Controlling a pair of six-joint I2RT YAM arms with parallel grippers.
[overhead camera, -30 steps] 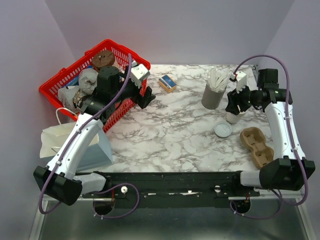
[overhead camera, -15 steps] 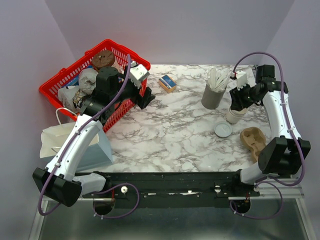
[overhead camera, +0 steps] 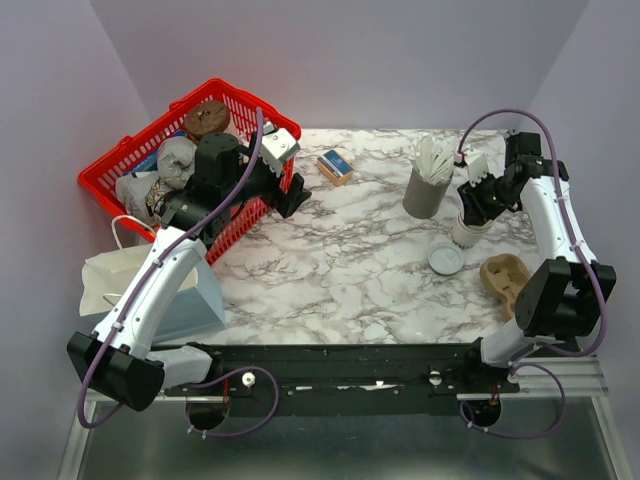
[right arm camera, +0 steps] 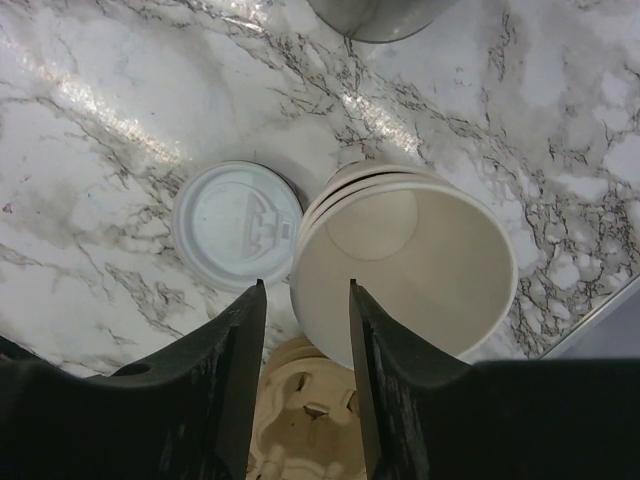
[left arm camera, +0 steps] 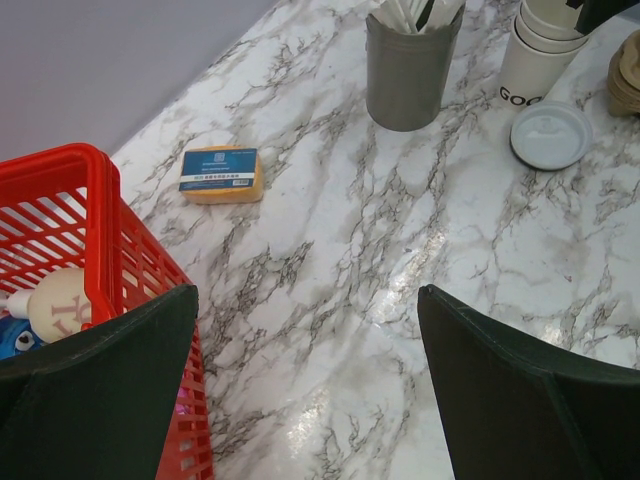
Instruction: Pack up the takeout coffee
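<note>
Right gripper (right arm camera: 293, 290): upper right of the overhead view, jaws at a narrow gap and set astride the near rim of the stack of cream cups (right arm camera: 420, 270), one finger outside the wall, the other over the open mouth. Whether either finger touches the rim cannot be told. A white lid (right arm camera: 237, 225) lies flat on the marble table (overhead camera: 350, 260) just beside the stack, to its left in the wrist view. A pulp carrier (overhead camera: 503, 275) sits near the right edge of the overhead view. Left gripper (left arm camera: 308, 300): jaws wide, holding nothing, hanging over the marble by the red basket (overhead camera: 130, 150) at upper left. Takeout coffee: not made out with certainty in any view — a brown round item (overhead camera: 207, 118) in the basket's far corner cannot be identified
</note>
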